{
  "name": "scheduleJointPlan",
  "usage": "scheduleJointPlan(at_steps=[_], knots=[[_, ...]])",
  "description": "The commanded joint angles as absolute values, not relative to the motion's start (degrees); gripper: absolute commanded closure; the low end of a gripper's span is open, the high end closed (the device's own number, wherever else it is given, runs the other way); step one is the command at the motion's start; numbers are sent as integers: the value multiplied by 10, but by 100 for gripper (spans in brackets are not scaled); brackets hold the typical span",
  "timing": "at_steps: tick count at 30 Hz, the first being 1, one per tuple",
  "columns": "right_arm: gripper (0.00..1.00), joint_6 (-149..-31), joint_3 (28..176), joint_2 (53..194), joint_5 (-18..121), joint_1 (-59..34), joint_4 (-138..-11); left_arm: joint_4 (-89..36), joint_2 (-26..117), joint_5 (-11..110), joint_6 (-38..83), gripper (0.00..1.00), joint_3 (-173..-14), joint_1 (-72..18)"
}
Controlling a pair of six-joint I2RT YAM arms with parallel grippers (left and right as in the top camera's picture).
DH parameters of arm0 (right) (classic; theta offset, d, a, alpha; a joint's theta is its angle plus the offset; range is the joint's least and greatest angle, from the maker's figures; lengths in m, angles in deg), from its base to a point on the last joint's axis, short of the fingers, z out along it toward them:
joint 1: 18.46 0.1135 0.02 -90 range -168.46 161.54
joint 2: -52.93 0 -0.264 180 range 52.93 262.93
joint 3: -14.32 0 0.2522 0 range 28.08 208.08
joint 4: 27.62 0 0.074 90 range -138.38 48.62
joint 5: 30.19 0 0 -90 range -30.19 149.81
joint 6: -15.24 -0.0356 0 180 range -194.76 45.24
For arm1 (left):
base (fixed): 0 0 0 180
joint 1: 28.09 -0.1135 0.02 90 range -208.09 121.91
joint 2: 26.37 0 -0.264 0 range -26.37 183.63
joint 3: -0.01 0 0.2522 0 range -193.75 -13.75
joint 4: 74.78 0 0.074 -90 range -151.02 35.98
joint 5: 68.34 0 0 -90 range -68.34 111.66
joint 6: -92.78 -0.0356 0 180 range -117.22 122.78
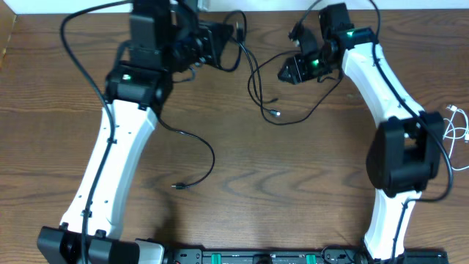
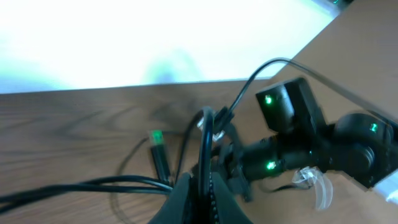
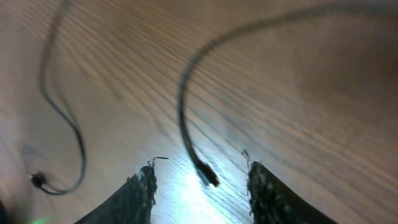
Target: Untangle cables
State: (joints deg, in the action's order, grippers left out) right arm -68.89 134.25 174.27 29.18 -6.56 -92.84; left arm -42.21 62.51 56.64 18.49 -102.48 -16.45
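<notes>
We see the black cables (image 1: 253,77) looped at the far middle of the table (image 1: 308,183), between the two grippers. One more black cable (image 1: 212,156) lies by the left arm, its plug (image 1: 178,186) free. The white cable (image 1: 458,128) sits at the right edge, well apart. The left gripper (image 2: 202,179) is pinched closed on the black cables. The right gripper (image 3: 199,186) is wide and holds nothing; a plug end (image 3: 208,176) lies on the wood between its fingers.

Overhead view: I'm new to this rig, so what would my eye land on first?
A loose tangle of black cables sprawls at the table's far middle, between both claws. The left claw is shut on strands of it; the right claw hangs open over a plug end. A white cable lies apart, far right.
</notes>
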Motion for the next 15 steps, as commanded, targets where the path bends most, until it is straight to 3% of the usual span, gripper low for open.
scheduleJointPlan(at_steps=[1,5,15], knots=[[50,-674,1360,1690,272,-56,-924,-470,623,697,309,93,-1028,-208],[50,-669,1360,1667,216,-45,-900,-504,623,738,363,93,-1028,-227],[49,-633,1360,1648,142,-24,-854,-500,623,738,365,93,-1028,-227]])
